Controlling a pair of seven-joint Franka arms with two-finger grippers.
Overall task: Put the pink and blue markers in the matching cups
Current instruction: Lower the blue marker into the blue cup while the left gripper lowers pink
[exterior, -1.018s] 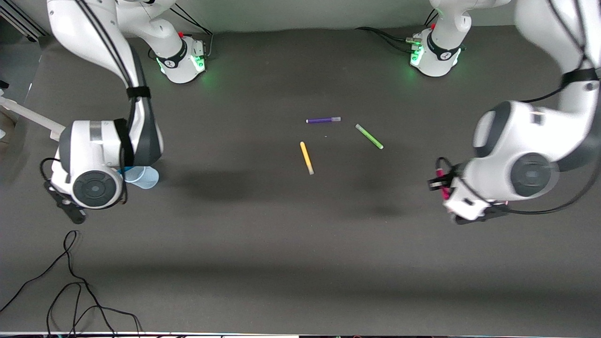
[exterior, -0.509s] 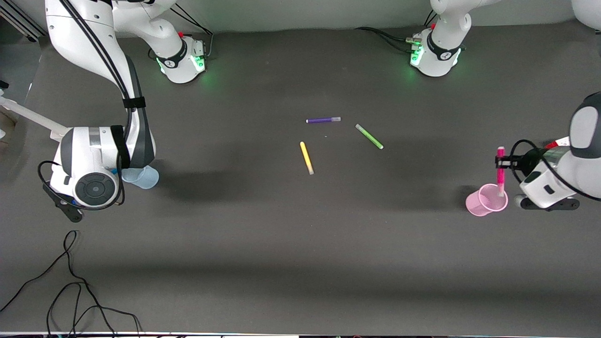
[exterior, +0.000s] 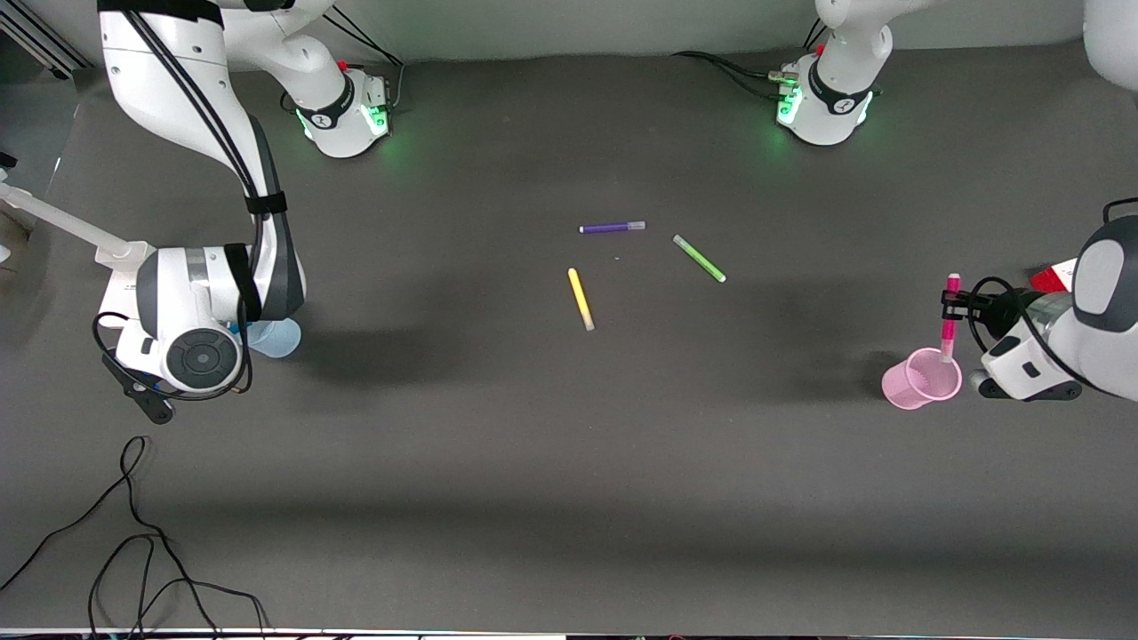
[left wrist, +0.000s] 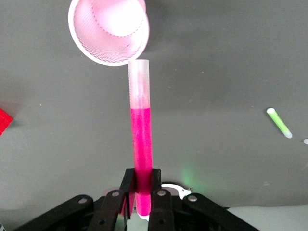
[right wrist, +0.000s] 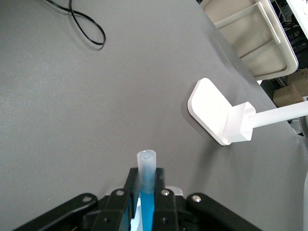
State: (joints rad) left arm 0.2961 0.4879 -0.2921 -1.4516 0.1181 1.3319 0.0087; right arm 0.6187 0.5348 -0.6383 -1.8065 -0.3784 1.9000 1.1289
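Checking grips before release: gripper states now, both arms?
Left gripper: shut on pink marker, over the pink cup.
Right gripper: shut on blue marker.

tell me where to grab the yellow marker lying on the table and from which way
Grip the yellow marker around the middle of its barrel, coming straight down from above with the fingers set across its width. It lies flat on the table, slim and long, with clear space on both long sides; the purple marker and green marker lie apart from it, so they probably would not get in the way.
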